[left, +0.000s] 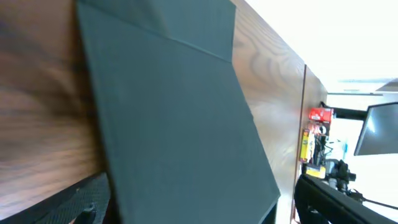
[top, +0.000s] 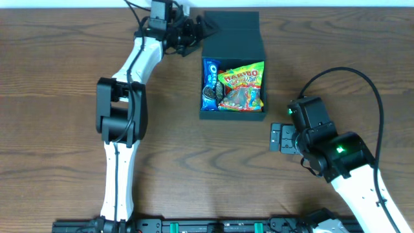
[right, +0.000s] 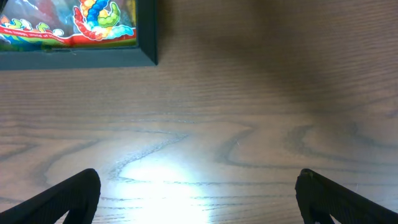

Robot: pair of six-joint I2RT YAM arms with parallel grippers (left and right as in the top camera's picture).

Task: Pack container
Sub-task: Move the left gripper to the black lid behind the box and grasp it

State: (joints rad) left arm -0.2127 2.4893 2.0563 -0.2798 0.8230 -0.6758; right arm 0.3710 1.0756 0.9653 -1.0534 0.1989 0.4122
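The dark teal container stands at the back middle of the table. Its flap lid is raised at the far side and leans back, away from the opening. Inside lie a Haribo bag and a blue Oreo packet. My left gripper is at the lid's left edge. In the left wrist view the lid fills the space between the spread fingers, with a gap at one finger. My right gripper is open and empty, right of the container's front corner, above bare wood.
The wooden table extends to the left and front. A black cable loops above the right arm. The table's far edge runs just behind the container. A monitor and red gear stand beyond the table.
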